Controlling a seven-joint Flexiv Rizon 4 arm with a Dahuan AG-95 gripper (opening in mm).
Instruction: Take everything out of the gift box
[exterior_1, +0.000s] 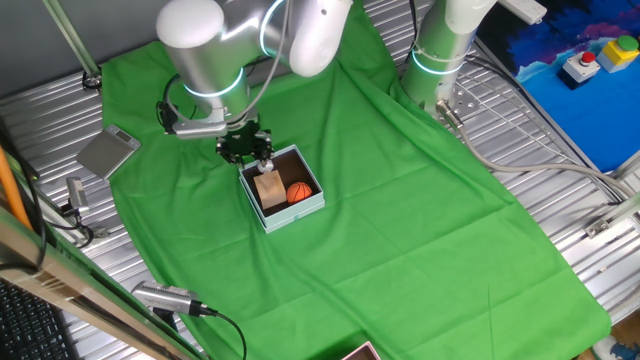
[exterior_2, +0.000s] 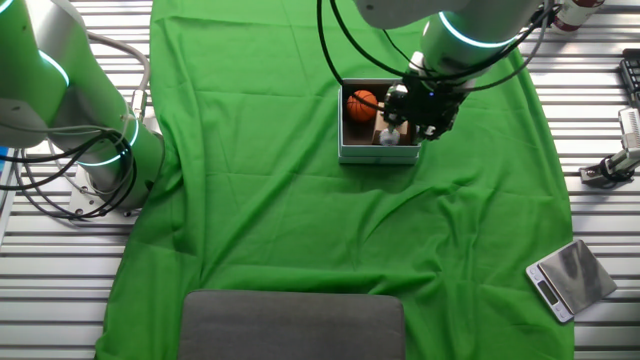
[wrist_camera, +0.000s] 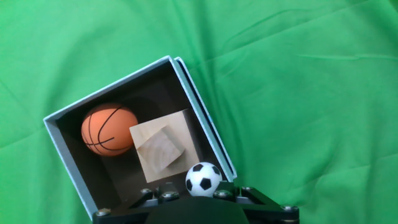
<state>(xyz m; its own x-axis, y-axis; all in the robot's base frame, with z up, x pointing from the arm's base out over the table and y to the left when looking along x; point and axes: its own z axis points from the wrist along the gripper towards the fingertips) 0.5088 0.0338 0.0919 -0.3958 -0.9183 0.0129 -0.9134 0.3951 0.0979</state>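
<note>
The gift box has pale blue walls and a dark inside, and sits on the green cloth; it also shows in one fixed view and in the other fixed view. Inside lie an orange mini basketball and a tan wooden block, also seen in one fixed view as basketball and block. My gripper is over the box's right wall, shut on the black-and-white mini soccer ball. The fingers are mostly hidden below the frame's edge. The ball shows under the gripper in the other fixed view.
The green cloth covers the slatted metal table. A flat grey plate lies off the cloth's left edge, and shows as a scale-like plate in the other fixed view. A second arm's base stands at the back. A dark grey pad lies at the cloth's near edge.
</note>
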